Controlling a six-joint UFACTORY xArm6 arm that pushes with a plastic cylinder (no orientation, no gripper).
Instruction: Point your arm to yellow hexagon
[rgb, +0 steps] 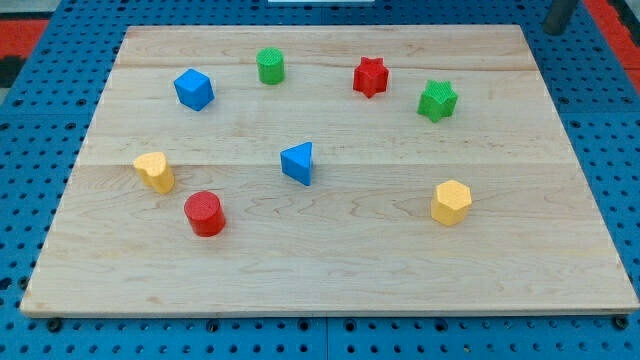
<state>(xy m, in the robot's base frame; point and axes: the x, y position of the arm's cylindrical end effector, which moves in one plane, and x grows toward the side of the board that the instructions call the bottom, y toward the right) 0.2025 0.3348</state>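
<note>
Pale wooden board (330, 270) on blue pegboard. My tip (556, 28) sits at the far right corner, off the board; no pincer to report. Yellow hexagon (451, 202) lies near-right, untouched. Approach not begun: I'd sweep nearer and left, clear of the green star (437, 100).

Pale wooden counter (330, 270) rests on blue perforated pegboard (40, 110); red surface (25, 40) visible at upper corners; lighting even.
</note>
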